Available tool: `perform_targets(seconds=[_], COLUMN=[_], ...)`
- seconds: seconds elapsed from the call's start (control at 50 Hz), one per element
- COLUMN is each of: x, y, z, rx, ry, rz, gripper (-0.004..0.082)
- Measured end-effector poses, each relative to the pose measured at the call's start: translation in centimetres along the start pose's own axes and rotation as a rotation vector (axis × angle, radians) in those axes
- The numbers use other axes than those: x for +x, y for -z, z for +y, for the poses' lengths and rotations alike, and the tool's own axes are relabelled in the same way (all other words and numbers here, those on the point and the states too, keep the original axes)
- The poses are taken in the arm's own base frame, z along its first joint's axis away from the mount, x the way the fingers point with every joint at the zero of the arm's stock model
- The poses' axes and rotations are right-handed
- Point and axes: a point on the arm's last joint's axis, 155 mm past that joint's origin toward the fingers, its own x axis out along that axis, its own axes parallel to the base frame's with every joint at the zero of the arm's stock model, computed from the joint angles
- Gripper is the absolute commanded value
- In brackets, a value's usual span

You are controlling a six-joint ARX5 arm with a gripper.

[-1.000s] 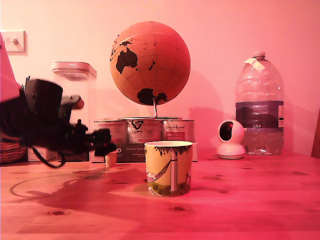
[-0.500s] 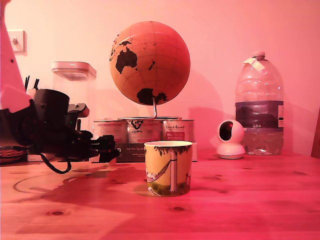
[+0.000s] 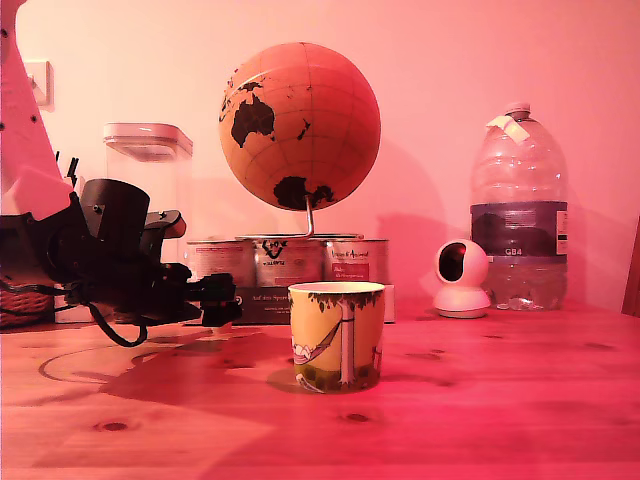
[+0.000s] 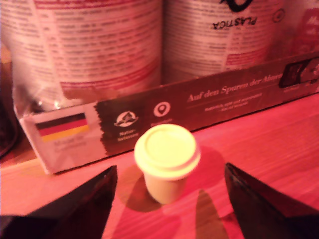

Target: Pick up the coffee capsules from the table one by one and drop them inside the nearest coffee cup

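capsule [image 4: 167,160] between spread gripper [image 4: 169,199] fingers, untouched

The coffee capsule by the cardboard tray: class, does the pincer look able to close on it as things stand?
Probably yes. The coffee capsule stands upright between the open pincer tips, nothing between them; the cardboard tray stands close behind it.

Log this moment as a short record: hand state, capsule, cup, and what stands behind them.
hand: open, jaws on either side of the capsule, not touching it
capsule: one seen, standing on the table, wide end up, in front of the tin tray
cup: yellow mug, upright, to the exterior view's right of the hand; inside not visible
tins: silver labelled tins in a dark cardboard tray
background: globe, water bottle, small white camera
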Motion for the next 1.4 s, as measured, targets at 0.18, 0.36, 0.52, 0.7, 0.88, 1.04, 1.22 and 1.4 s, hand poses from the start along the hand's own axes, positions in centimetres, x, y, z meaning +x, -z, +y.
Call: perform_targets(seconds=[0.18, 0.36, 0.52, 0.7, 0.88, 1.04, 1.22, 1.4], x=[0.0, 0.0, 0.0, 0.0, 0.0, 0.0, 0.1, 0.3], y=[0.2, 0.4, 0.4, -0.2, -0.2, 0.5, 0.6, 0.7], z=[0.0, 0.0, 0.0, -0.3, -0.5, -0.5, -0.8, -1.8], rx=[-0.002, -0.003, -0.003, 0.002, 0.003, -0.004, -0.002, 0.006], ry=[0.0, 0.0, 0.001, 0.017, 0.025, 0.023, 0.024, 0.019], rz=[0.01, 0.015, 0.017, -0.006, -0.007, 0.021, 0.025, 0.026], gripper=[0.0259, 0.017, 0.0157, 0.0157, 0.0163, 0.0469, 0.0525, 0.0526])
